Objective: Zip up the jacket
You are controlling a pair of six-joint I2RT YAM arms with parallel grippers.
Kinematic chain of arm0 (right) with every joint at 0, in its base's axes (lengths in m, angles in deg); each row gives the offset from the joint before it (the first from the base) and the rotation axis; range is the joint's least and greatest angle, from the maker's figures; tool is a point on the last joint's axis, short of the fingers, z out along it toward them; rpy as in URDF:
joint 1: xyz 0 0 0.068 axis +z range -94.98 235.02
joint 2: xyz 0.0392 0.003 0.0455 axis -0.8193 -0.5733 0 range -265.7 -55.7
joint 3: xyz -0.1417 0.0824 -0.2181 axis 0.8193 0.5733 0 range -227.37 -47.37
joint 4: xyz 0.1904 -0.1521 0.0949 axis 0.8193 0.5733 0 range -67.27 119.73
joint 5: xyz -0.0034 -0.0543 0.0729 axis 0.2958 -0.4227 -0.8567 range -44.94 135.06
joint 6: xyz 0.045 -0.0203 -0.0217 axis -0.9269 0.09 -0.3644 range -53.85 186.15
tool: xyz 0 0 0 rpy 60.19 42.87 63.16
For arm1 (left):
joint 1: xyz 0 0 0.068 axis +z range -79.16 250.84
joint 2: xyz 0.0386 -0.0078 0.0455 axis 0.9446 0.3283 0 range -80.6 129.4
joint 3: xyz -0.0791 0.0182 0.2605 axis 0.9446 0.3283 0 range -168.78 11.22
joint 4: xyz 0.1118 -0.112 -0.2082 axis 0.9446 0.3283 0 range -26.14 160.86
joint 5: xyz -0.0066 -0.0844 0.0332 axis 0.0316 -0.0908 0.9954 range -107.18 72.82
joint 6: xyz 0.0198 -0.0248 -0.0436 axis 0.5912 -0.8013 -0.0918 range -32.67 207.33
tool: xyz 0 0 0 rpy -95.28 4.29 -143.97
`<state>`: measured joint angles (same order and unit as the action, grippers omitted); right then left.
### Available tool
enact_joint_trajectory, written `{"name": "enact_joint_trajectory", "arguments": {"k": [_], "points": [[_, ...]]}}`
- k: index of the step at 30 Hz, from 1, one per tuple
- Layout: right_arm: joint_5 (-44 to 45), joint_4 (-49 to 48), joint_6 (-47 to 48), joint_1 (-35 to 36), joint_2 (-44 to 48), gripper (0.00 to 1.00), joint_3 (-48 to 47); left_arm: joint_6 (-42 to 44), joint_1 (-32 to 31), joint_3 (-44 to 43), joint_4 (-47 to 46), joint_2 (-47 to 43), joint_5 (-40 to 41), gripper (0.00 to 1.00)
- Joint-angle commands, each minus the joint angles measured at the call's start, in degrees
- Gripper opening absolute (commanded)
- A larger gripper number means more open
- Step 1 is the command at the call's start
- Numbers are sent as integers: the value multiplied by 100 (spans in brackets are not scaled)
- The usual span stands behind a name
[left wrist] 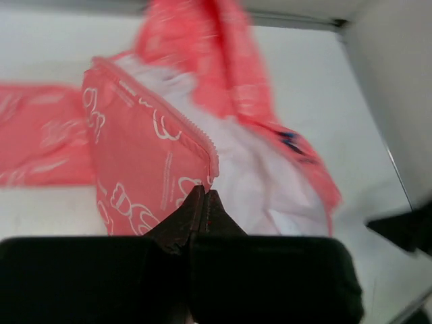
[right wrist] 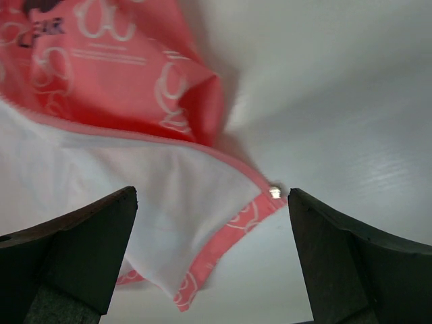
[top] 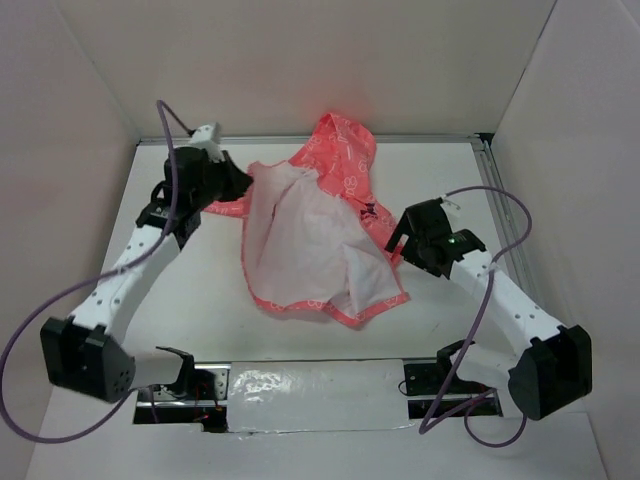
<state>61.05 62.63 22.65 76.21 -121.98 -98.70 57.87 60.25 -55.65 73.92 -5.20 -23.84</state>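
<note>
Pinching with no gap between them, the jaws of the left gripper (left wrist: 204, 204) meet on the front edge of the jacket (top: 310, 240), just under the line of zipper teeth (left wrist: 172, 115) (in the left wrist view the coral panel stands up from the tips). The right gripper (right wrist: 210, 233) has its jaws spread wide and holds nothing. Between its dark fingers (right wrist: 74, 250) lies the lower corner of the hem, where a small shiny metal piece (right wrist: 275, 193) sits at the end of the pink border.

The right wrist view shows dark letters (right wrist: 42, 25) at its upper left edge. They are cut by the frame, so I can read only something like "EAR". The small white printed lines on the fabric are too fine to read. In the top view the same place is only a dark emblem (top: 368, 212), with no letters to see.

Only the top view shows the whole garment. It lies open in the middle of the white table (top: 180, 300), white lining up, hood (top: 345, 150) toward the far wall, between both arms. The cloth is thin and wrinkled, coral-pink with a white looped pattern. One sleeve (left wrist: 40, 142) lies flat, blurred, at the left of the left wrist view.
</note>
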Motion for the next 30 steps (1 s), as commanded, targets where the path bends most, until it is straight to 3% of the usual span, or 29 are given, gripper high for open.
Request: {"name": "enact_joint_trajectory", "arguments": {"k": [1,5,8,12,13,16,17,19,25,28,29,30], "points": [[449,589,-457,-263,536,100,307,1213,-1144,218,-418,-735,-134,0],[361,642,-369,-388,915,100,580,1679,-2787,832,194,-965,-3,0],[274,563,-255,-396,942,100,651,1155,-4427,1245,862,-922,137,0],[212,467,-123,-353,862,100,686,29,-5950,1580,1909,-597,1025,0],[177,440,-80,-335,836,100,712,-68,-6068,1676,1946,-500,800,0],[133,343,26,-317,836,100,765,-728,-6130,2081,1930,-429,728,4],[63,247,131,-300,862,100,782,-763,-6139,2273,1781,-429,710,17],[-51,141,280,-265,854,100,826,-799,-6131,2441,1500,-464,552,99],[-280,-114,650,34,547,100,783,-939,-5781,2424,1236,-1017,885,99],[-324,-333,721,297,266,100,800,-616,-4553,2765,474,-1316,-77,99],[-333,-525,738,341,178,100,800,-588,-3678,2880,261,-1343,-534,99],[-472,-658,791,385,3,100,817,-536,-3269,2995,42,-1308,-1391,99]]}}
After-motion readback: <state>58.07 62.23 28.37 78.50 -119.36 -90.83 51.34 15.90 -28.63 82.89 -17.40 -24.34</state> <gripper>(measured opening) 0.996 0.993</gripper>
